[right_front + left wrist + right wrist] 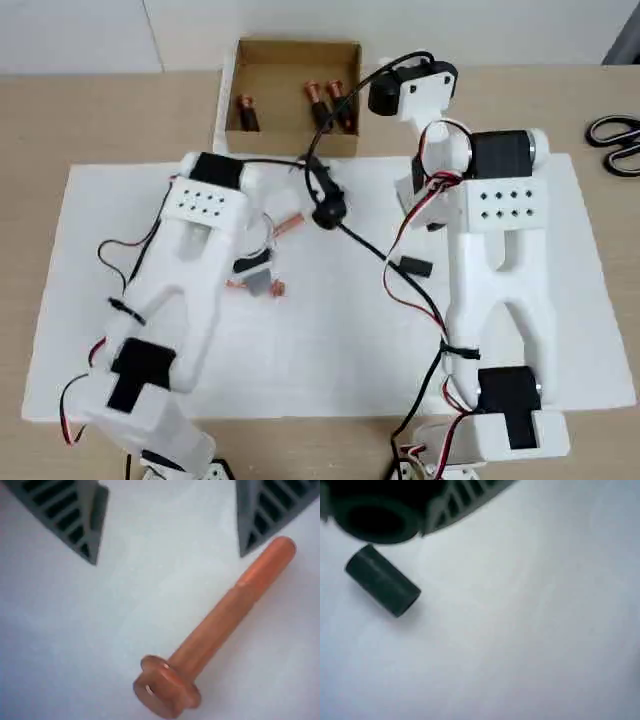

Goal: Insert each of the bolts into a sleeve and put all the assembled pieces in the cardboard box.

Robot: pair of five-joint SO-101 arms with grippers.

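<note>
The step in hand looks like the pickup of a bolt (220, 630), which lies flat on the white mat (330, 370) under the left gripper (167, 550). The jaws stand wide apart and hold nothing. The bolt sits off centre, its plain tip just beside one finger (265, 520) and its flanged head out past the jaws. To do this well, the gripper should first shift until the shank lies midway between the fingers. It should then come down and pinch across the shank close to the head, so a long bare stretch is free to enter a sleeve. A grip near the tip would probably let the bolt pivot or roll. The right gripper (405, 515) appears clamped on the held sleeve (370, 520), whose open bore shows, so the bolt should be lined up with that bore before it is pushed in. By count, there are two bolts on the mat, this one and a second bolt (288, 224) nearer the cardboard box (300, 43). There are two sleeves, the held one and a loose sleeve (382, 581) lying on its side, and three assembled pieces (247, 112) in the box
</note>
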